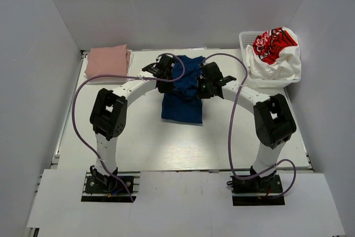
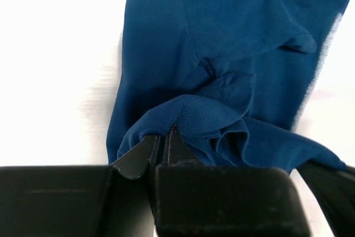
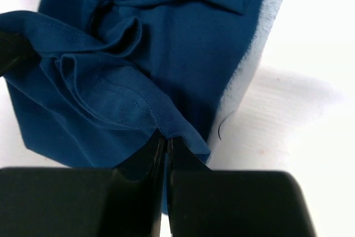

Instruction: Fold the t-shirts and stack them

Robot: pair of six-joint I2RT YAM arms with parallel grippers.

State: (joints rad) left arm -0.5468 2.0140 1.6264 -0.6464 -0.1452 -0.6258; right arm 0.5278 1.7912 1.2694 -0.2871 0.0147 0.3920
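Note:
A navy blue t-shirt (image 1: pixel 184 97) lies in the middle of the white table, its middle part lifted and bunched between both grippers. My left gripper (image 1: pixel 165 74) is shut on a fold at its left edge (image 2: pixel 183 112). My right gripper (image 1: pixel 206 80) is shut on a hemmed edge at its right side (image 3: pixel 166 120). A folded dusty-pink t-shirt (image 1: pixel 108 60) lies at the far left corner. A white t-shirt with a red graphic (image 1: pixel 275 51) is heaped in the basket at the far right.
The white lattice basket (image 1: pixel 247 40) stands at the far right corner of the table (image 1: pixel 183 145). White walls enclose the table on three sides. Purple cables loop over both arms.

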